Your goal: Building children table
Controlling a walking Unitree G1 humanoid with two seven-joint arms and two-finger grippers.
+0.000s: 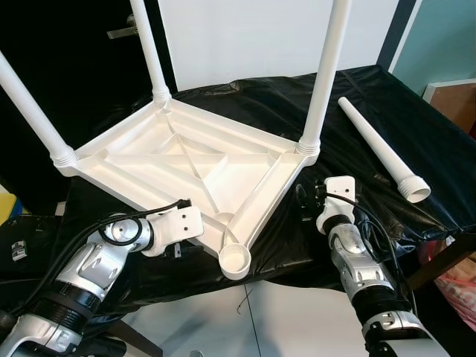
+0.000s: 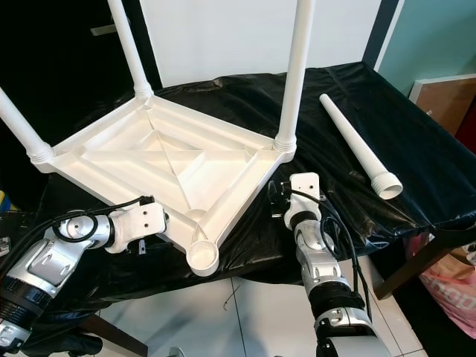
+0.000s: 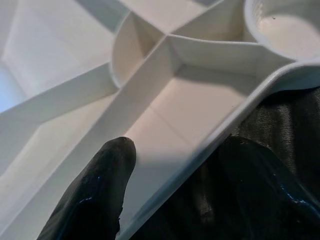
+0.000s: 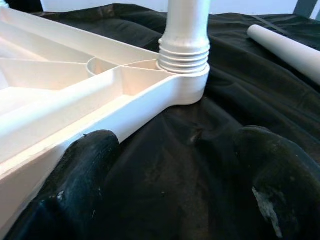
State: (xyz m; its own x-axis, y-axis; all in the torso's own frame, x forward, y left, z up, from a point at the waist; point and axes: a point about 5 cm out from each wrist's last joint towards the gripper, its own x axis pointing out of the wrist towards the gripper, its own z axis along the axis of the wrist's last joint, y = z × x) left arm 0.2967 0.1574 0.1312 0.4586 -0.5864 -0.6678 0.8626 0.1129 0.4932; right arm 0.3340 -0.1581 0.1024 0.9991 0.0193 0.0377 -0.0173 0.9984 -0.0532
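One white tabletop [image 1: 186, 167] upside down on black sheeting [image 1: 387, 111], three legs [image 1: 325, 74] screwed in, near socket [image 1: 236, 260] empty. Fourth leg [image 1: 375, 145] loose, well right. Left gripper [image 3: 170, 195] straddling the near rim, fingers apart; right gripper [image 4: 175, 195] parted beside the right edge.

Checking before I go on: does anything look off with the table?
One corner socket nearest the robot has no leg; the fourth leg lies loose on the black cover. The tabletop also overhangs the near edge. No damage seen.

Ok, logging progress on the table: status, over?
Left gripper open astride upturned white plastic tabletop rim. Right gripper open beside it. Fourth white leg loose on black sheet.
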